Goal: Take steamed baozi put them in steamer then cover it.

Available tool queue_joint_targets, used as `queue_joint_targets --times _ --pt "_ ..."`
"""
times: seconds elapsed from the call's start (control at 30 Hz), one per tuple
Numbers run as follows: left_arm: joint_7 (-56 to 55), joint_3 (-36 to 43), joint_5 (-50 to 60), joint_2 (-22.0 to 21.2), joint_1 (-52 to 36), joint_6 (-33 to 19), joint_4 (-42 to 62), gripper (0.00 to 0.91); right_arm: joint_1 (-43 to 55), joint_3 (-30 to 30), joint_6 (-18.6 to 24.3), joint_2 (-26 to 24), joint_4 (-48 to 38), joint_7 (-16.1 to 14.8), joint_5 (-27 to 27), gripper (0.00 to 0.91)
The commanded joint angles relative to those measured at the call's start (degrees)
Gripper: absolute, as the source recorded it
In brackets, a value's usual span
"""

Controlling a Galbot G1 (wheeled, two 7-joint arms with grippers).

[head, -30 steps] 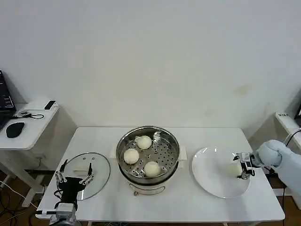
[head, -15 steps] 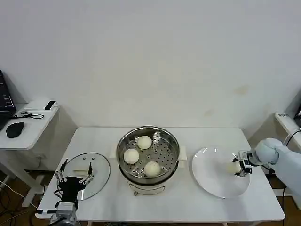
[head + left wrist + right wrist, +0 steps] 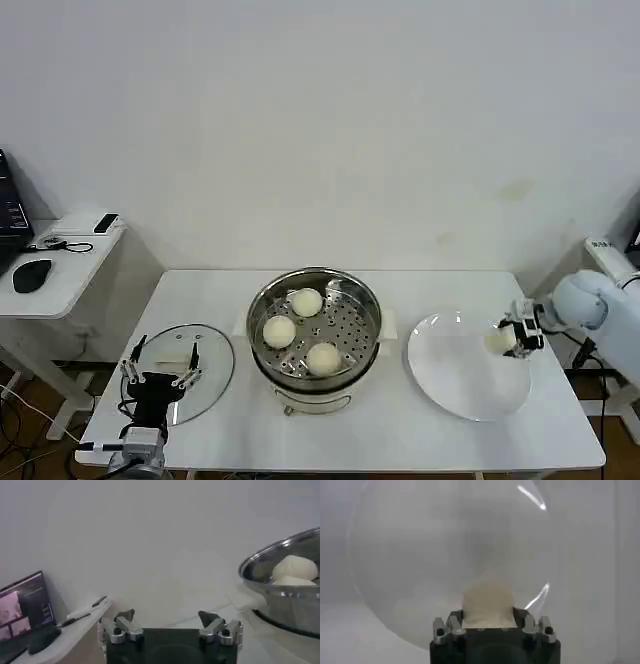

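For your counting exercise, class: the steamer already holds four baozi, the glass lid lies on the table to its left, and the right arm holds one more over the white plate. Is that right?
Not quite: the steamer holds three baozi, not four, as the head view shows. The rest stands: the glass lid lies on the table left of it, and the right gripper has its jaws shut on one more baozi over the white plate.
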Motion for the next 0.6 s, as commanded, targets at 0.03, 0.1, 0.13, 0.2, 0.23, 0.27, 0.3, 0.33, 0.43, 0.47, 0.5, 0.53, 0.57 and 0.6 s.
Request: queue_joint_targets --times 0.03,0.1,0.13,0.2,0.23,0.27,0.3,0.33,0.43,0.47,0.5,0.53,0.57,0.6 --pt "-0.01 0.19 0.03 -0.04 -0.05 -0.03 -0.20 0.907 16.00 -9.89 -4.26 -1.36 7.33 0.81 9.11 0.675" --pt "0.01 0.16 0.04 -0.14 -0.13 -0.04 -0.33 0.907 20.00 -12.43 -5.80 -0.69 9.92 1.87 13.47 0.675" --pt "-0.01 0.13 0.05 -0.20 -0.19 0.01 -0.37 0.907 21.43 -14.17 -6.92 -0.21 11.27 2.50 15.09 0.675" --pt "-0.02 0.08 0.07 -0.27 -0.28 0.01 -0.50 0.907 25.19 -17.56 -8.76 1.10 13.36 3.61 17.71 0.675" --pt "-0.01 0.06 0.10 -0.33 -0.31 0.04 -0.59 0.907 26.46 -19.28 -9.68 1.95 14.37 4.50 19.10 0.675" --pt "-0.01 0.05 0.16 -0.39 -0.33 0.08 -0.69 0.907 27.90 -20.94 -10.67 2.93 15.21 5.30 20.56 0.675" --pt "-0.01 0.06 0.24 -0.43 -0.36 0.08 -0.71 0.907 28.95 -22.16 -11.10 3.72 15.42 5.53 21.01 0.685" --pt "-0.01 0.09 0.34 -0.48 -0.38 0.09 -0.74 0.907 31.13 -24.35 -12.25 5.56 16.10 6.57 22.63 0.685" --pt "-0.04 0.13 0.45 -0.71 -0.46 0.15 -0.82 0.907 35.61 -28.20 -14.88 9.46 16.30 8.82 26.65 0.685" --pt "-0.04 0.11 0.50 -0.82 -0.52 0.15 -0.78 0.907 37.45 -29.31 -15.95 11.48 16.07 10.04 28.59 0.685" --pt "-0.03 0.08 0.51 -0.86 -0.55 0.16 -0.78 0.907 37.81 -29.92 -16.27 12.45 15.89 10.34 29.17 0.685" --pt "-0.06 0.05 0.48 -0.84 -0.57 0.18 -0.76 0.907 39.11 -31.05 -16.55 13.63 15.65 11.02 30.80 0.685" --pt "-0.05 -0.06 0.49 -0.85 -0.61 0.16 -0.73 0.907 40.16 -32.11 -17.69 15.35 15.44 12.22 33.14 0.685" --pt "-0.04 -0.14 0.47 -0.84 -0.63 0.16 -0.72 0.907 40.60 -32.56 -17.93 16.00 15.33 12.44 33.86 0.685"
